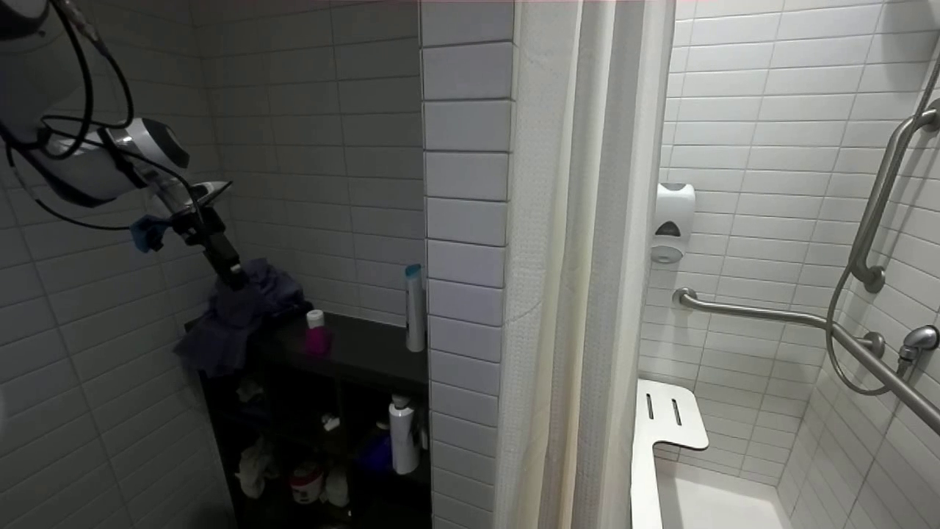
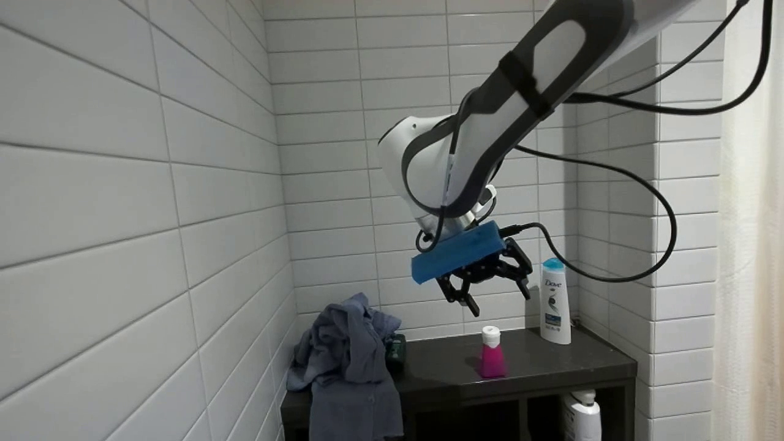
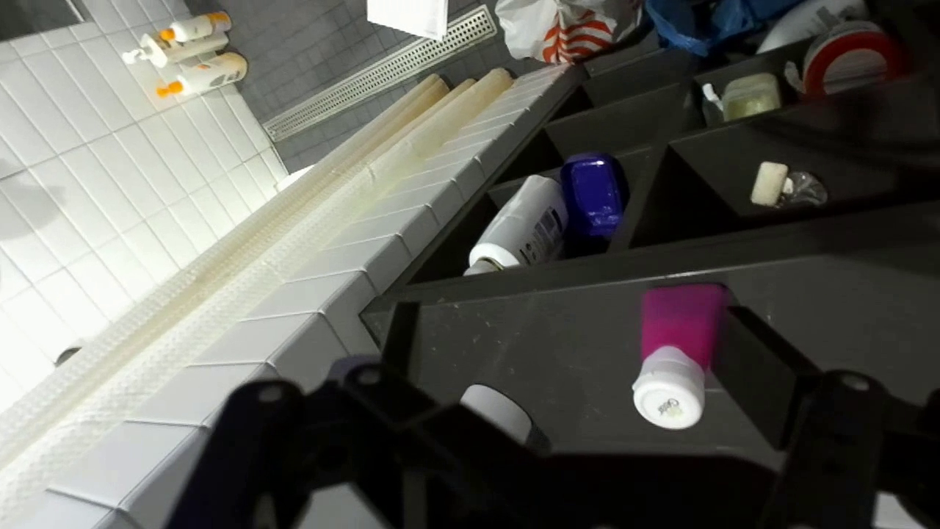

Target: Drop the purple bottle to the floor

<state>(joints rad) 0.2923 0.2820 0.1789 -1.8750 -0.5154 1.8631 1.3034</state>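
The purple bottle, a small magenta bottle with a white cap, stands upright on the dark shelf top; it shows in both exterior views (image 1: 317,339) (image 2: 492,361) and in the wrist view (image 3: 683,316). My gripper (image 2: 501,305) is open and empty above and in front of it, its fingers pointing down toward the shelf top. It also shows side-on in an exterior view (image 1: 236,279). In the wrist view the fingers are wide apart (image 3: 576,345), and the bottle appears between them, close to the right finger. The gripper and bottle look apart. The grey tiled floor (image 3: 308,44) shows in the wrist view.
A white Dove bottle (image 2: 555,306) stands on the shelf top (image 2: 435,361) by the wall corner. A crumpled blue-grey cloth (image 2: 355,361) hangs over the other end, beside a dark green item (image 2: 396,352). Compartments below hold a white bottle (image 3: 525,224) and a blue-violet container (image 3: 593,195).
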